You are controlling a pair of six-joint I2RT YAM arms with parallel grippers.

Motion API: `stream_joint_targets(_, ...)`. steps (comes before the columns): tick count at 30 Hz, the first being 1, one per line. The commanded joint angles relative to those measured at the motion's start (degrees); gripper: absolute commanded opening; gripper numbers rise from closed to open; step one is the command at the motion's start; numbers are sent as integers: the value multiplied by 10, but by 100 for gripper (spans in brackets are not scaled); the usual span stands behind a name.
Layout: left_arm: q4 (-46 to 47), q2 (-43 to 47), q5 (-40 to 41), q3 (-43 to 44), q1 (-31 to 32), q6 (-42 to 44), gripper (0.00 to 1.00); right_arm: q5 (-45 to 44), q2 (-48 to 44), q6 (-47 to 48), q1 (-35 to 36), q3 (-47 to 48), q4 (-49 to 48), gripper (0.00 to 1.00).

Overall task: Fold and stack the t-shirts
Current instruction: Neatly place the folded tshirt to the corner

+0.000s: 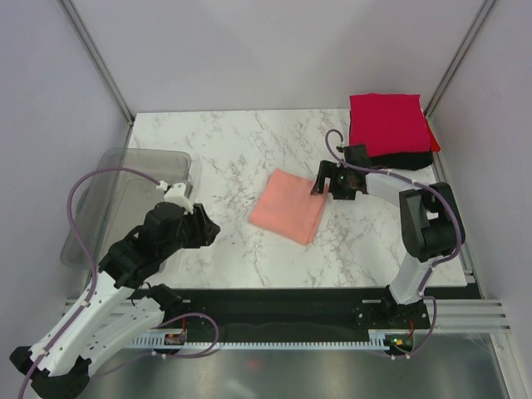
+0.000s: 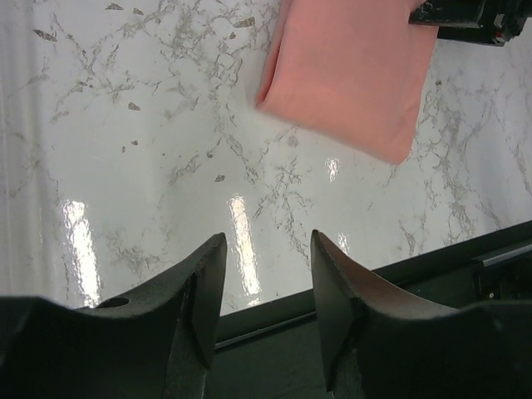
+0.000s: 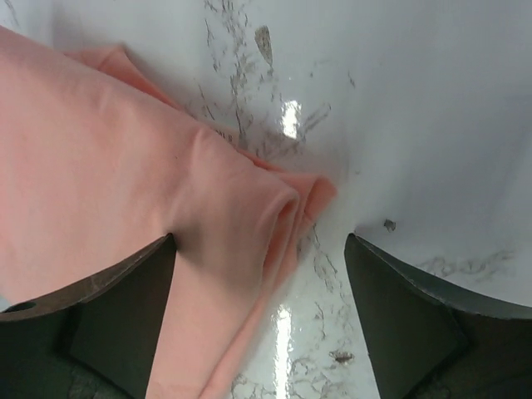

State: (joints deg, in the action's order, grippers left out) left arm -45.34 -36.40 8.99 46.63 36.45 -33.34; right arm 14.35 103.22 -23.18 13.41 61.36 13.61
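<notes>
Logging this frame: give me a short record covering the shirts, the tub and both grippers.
pink shirt: folded, lying flat mid-table
red shirt: folded, on top of the black shirt, far right corner
tub: grey, see-through, at the left edge
left gripper: open, nothing between the fingers, away from the pink shirt
right gripper: open, straddling the pink shirt's right corner
status: pink shirt not yet on the pile
</notes>
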Motion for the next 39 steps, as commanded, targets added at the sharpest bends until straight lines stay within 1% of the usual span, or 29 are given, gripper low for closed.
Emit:
stream_joint_targets(1, 13, 0, 22, 0, -1, 18, 52, -13, 47, 0, -5, -5, -29, 91)
stream_joint_targets(3, 12, 4, 28, 0, -1, 17, 52, -13, 59, -1, -7, -12, -42, 88)
stream_joint_targets(6, 13, 8, 28, -1, -1, 16, 52, -9, 65, -6, -10, -28, -60, 82)
stream_joint_targets(8, 13, 8, 30, -1, -1, 14, 52, 2, 67, -10, -10, -45, -83, 75)
stream_joint_targets(9, 12, 9, 30, -1, -1, 14, 51, 8, 69, -13, -10, -48, -89, 75)
stream_joint_targets(10, 12, 8, 30, -2, -1, 14, 52, 14, 71, -18, -10, -51, -94, 70)
stream_joint_targets(12, 13, 6, 30, -2, -1, 14, 51, 25, 75, -22, -10, -59, -108, 66)
stream_joint_targets(13, 12, 6, 30, -2, -1, 14, 51, 29, 76, -25, -9, -63, -112, 60)
stream_joint_targets(15, 12, 5, 31, -1, -1, 14, 51, 38, 82, -27, -10, -65, -125, 53)
stream_joint_targets(16, 12, 5, 31, -2, -1, 13, 51, 43, 84, -27, -10, -69, -131, 45)
stream_joint_targets(17, 12, 5, 32, -2, -1, 13, 51, 50, 84, -30, -10, -70, -147, 42)
stream_joint_targets(18, 12, 6, 32, -3, -1, 13, 51, 64, 85, -33, -10, -72, -156, 37)
stream_joint_targets(19, 12, 6, 33, -2, -1, 14, 51, 72, 86, -34, -10, -74, -163, 21)
stream_joint_targets(21, 12, 7, 35, -2, -2, 13, 51, 91, 88, -35, -10, -75, -181, 8)
stream_joint_targets(22, 11, 7, 35, -3, -2, 13, 51, 92, 88, -36, -10, -74, -182, 0)
stream_joint_targets(25, 8, 8, 34, -1, -1, 16, 50, 104, 79, -36, -14, -55, -155, 0)
stream_joint_targets(28, -18, 14, 35, 25, -1, 31, 49, 83, 46, -15, -14, 0, -77, 0)
stream_joint_targets(30, -20, 35, 58, 35, -1, 41, 49, 68, 17, 3, -15, 31, -15, 0)
stream_joint_targets(32, -19, 52, 80, 30, -1, 45, 48, 45, -5, 37, -14, 84, 41, 0)
stream_joint_targets(34, -15, 73, 81, 21, -1, 40, 47, 5, -18, 67, -14, 133, 85, 0)
stream_joint_targets(36, -13, 76, 80, 17, -1, 39, 47, -19, -21, 88, -15, 164, 108, 0)
stream_joint_targets(37, -12, 77, 81, 15, -1, 38, 47, -35, -21, 96, -14, 195, 120, 0)
stream_joint_targets(38, -12, 77, 81, 14, -2, 37, 47, -67, -20, 114, -15, 210, 141, 0)
stream_joint_targets(39, -12, 77, 81, 14, -2, 37, 46, -78, -18, 122, -15, 224, 150, 0)
